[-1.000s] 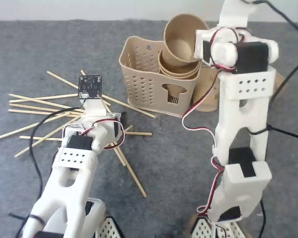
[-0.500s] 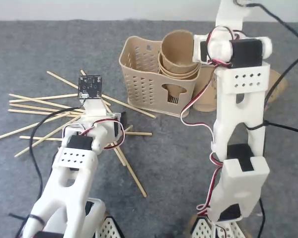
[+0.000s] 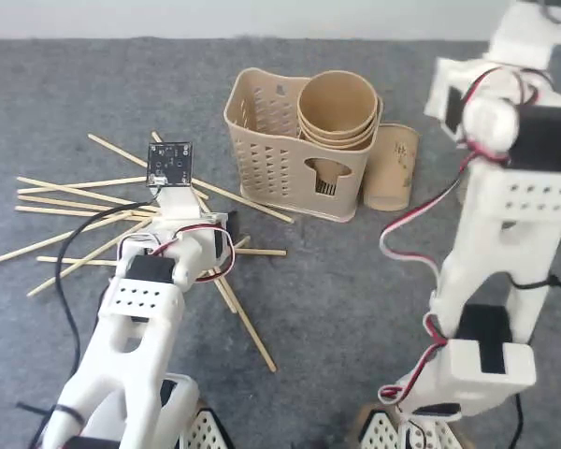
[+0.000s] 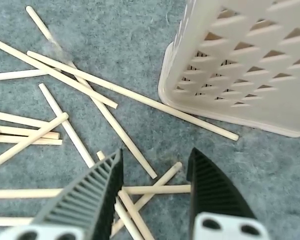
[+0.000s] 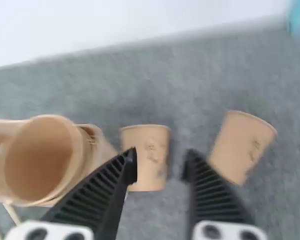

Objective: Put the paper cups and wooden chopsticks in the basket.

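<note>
Since the left gripper and right gripper are held open and empty, the light, crushable paper cup lying just beside the basket is to be pinched gently at mid-wall; stiff, thin wooden chopsticks are scattered on the carpet.

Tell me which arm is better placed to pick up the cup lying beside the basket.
Probably right. The right arm's fingers are open and face the cup directly; the left arm's fingers hang open over the chopsticks on the other side of the basket.
</note>
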